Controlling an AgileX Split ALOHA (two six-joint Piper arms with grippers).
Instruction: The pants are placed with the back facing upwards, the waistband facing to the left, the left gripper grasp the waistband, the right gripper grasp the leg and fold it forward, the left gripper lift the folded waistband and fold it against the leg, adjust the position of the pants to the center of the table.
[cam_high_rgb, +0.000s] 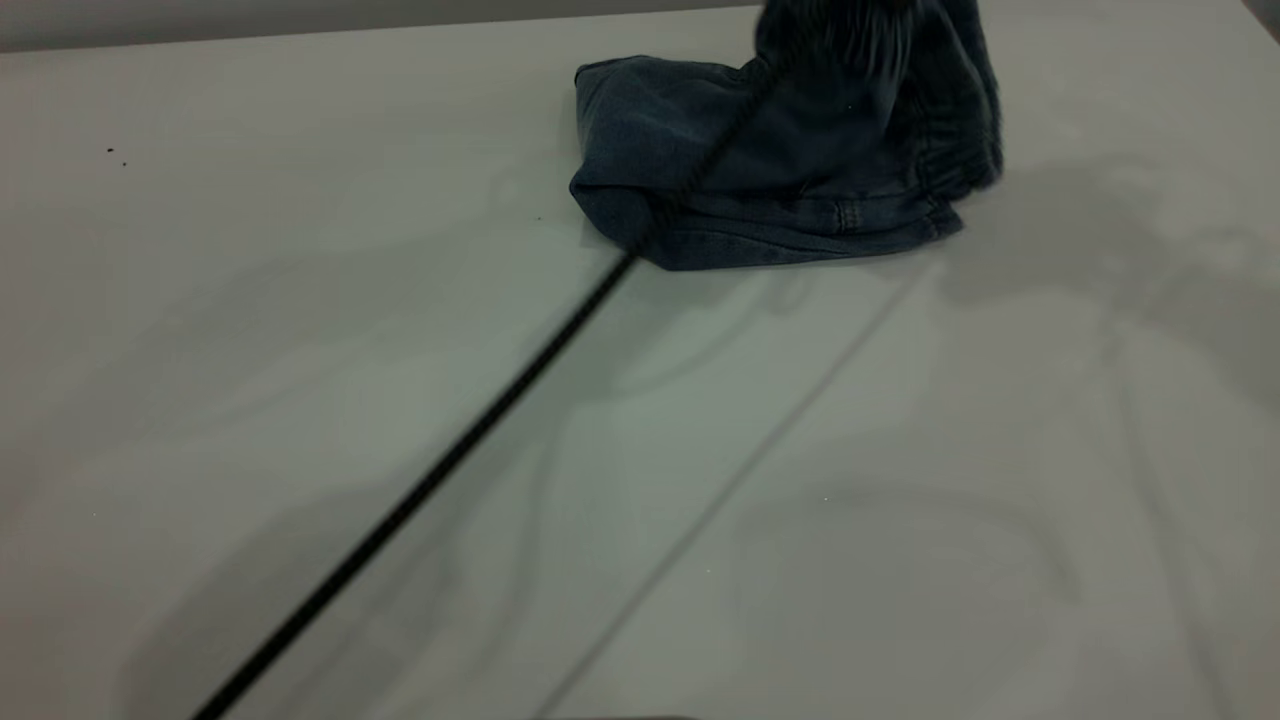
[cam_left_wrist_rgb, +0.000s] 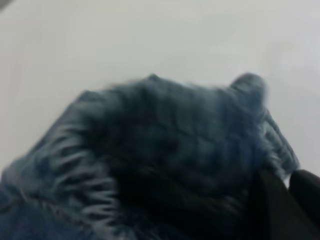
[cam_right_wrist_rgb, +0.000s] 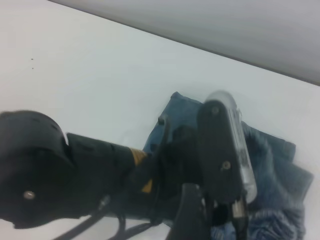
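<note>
The pants (cam_high_rgb: 760, 160) lie as a folded dark denim bundle at the far middle-right of the table (cam_high_rgb: 300, 350). Their gathered elastic waistband (cam_high_rgb: 950, 130) is pulled up off the table toward the exterior view's top edge, blurred. In the left wrist view the ribbed waistband (cam_left_wrist_rgb: 165, 140) fills the picture and presses against my left gripper (cam_left_wrist_rgb: 285, 187), which is shut on it. The right wrist view shows the left arm (cam_right_wrist_rgb: 100, 170) and its gripper body (cam_right_wrist_rgb: 220, 145) hanging over the pants (cam_right_wrist_rgb: 270, 165). I cannot tell the leg apart within the bundle. The right gripper itself is not clearly visible.
A thin black cable (cam_high_rgb: 480, 420) runs diagonally from the near left corner up to the pants. A faint shadow of the cable crosses the tabletop. Bare white table surface stretches to the left and toward the near edge.
</note>
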